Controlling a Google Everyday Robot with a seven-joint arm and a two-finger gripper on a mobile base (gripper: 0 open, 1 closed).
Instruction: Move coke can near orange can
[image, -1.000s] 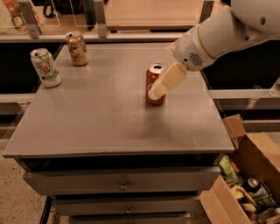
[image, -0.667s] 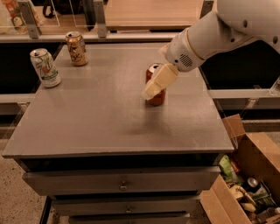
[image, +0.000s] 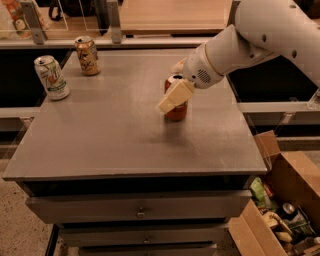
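The red coke can (image: 178, 112) stands upright right of the table's middle. My gripper (image: 171, 86) reaches in from the right and straddles the can: one cream finger (image: 173, 96) lies across its front and the other shows behind its top. The jaws look open around the can, which rests on the table. The orange can (image: 87, 55) stands upright at the far left corner, well away from the coke can.
A white 7UP can (image: 51, 77) stands near the left edge, in front of the orange can. The grey table (image: 115, 140) has drawers below. An open cardboard box (image: 280, 220) with clutter sits on the floor at the right. A shelf rail runs behind the table.
The gripper has moved left and lower, so its front finger now covers more of the coke can. The can has stayed in place.
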